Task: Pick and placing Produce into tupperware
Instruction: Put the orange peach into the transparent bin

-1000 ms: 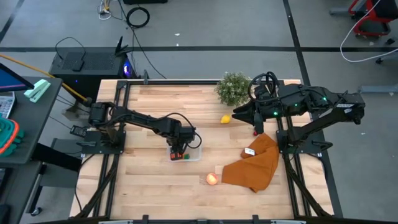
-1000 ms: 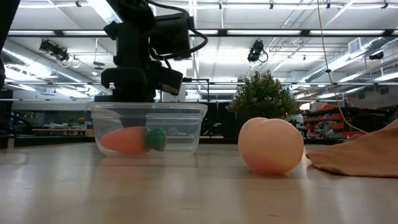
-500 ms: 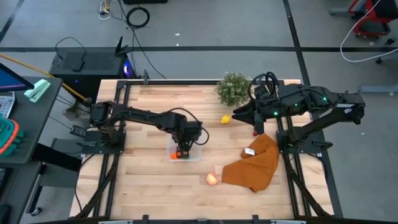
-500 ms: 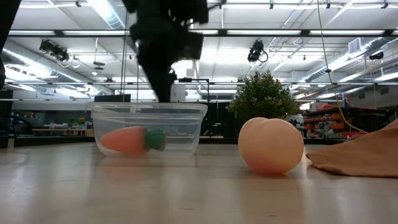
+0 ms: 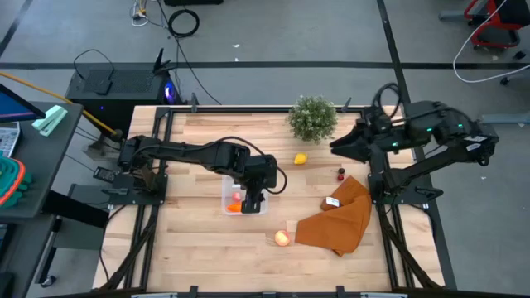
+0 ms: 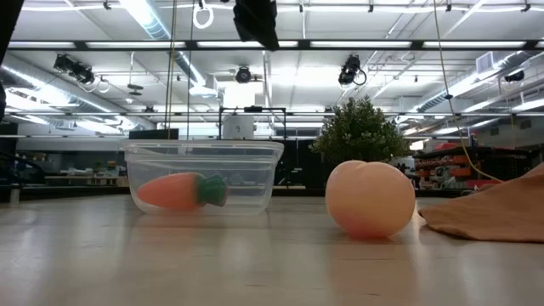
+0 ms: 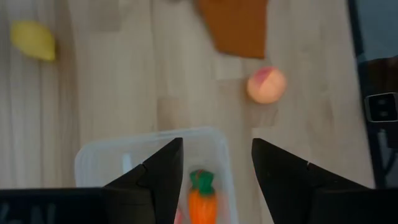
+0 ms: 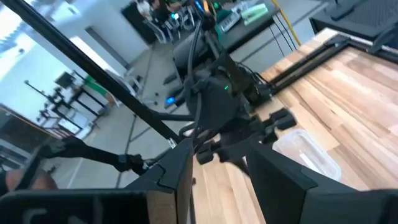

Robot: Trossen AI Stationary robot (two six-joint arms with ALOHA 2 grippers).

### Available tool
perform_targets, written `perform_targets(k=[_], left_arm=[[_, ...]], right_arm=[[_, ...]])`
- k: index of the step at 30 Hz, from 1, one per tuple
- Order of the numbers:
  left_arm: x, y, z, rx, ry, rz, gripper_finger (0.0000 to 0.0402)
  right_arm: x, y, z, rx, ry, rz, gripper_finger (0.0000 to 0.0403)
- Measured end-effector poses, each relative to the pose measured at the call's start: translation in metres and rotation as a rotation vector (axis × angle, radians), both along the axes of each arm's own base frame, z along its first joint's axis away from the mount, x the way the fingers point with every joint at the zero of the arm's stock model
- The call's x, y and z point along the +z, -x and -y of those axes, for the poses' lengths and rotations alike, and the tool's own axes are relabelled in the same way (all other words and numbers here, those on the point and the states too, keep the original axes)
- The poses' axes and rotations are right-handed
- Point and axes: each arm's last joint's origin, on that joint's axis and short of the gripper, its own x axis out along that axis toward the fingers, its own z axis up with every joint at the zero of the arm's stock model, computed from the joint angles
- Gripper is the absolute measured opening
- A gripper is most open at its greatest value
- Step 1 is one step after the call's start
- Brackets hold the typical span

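The clear tupperware stands mid-table. The orange carrot with its green top lies on its side inside it. My left gripper hangs open well above the tupperware's right side and touches nothing. The yellow lemon, the pale peach and the tiny red berry rest on the table. My right gripper is open in the air near the table's far right, above the berry's far side.
A brown-orange cloth lies crumpled at the right, beside the peach, with a white tag on it. A bushy potted plant stands at the far edge. Bare wood shows on the table's left and near parts.
My left gripper has risen out of the tupperware and shifted a little toward the table's right; the carrot has stayed lying inside. My right arm has drawn back toward the right edge and lifted.
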Motion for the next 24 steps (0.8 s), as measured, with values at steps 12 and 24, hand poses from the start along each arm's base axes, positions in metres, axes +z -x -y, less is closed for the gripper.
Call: perform_targets(k=[12,24], left_arm=[[0.009,-0.007,0.034,-0.061,0.007,0.155,0.0183],[0.006,-0.006,0.052,0.07,-0.013,0.155,0.018]], right_arm=[[-0.003,0.035,0.006,-0.027,0.014,-0.05,0.0122],[-0.016,0.036,0.006,-0.005,0.051,-0.157,0.0122]])
